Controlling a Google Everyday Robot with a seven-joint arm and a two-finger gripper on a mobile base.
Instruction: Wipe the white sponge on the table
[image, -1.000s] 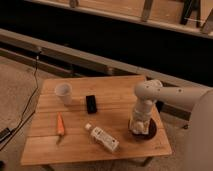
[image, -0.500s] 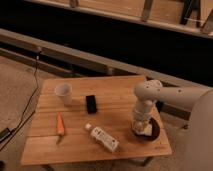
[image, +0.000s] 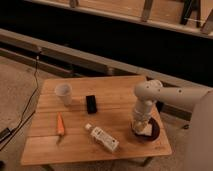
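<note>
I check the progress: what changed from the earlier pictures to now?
The gripper, low over the dark bowl at the table's right end, has closed on the white sponge. The arm barely moved. Cup, carrot, bottle and black block stayed put.

My gripper (image: 141, 128) is down near the right edge of the table (image: 120, 95), shut on the white sponge (image: 145, 131) inside a dark bowl (image: 154, 131). A white paper cup (image: 63, 93) stands toward the far left corner, with a small black block (image: 91, 104) beside it nearer the middle. An orange carrot (image: 60, 125) lies by the left edge. A white labelled bottle (image: 102, 138) lies on its side close to the near edge.
</note>
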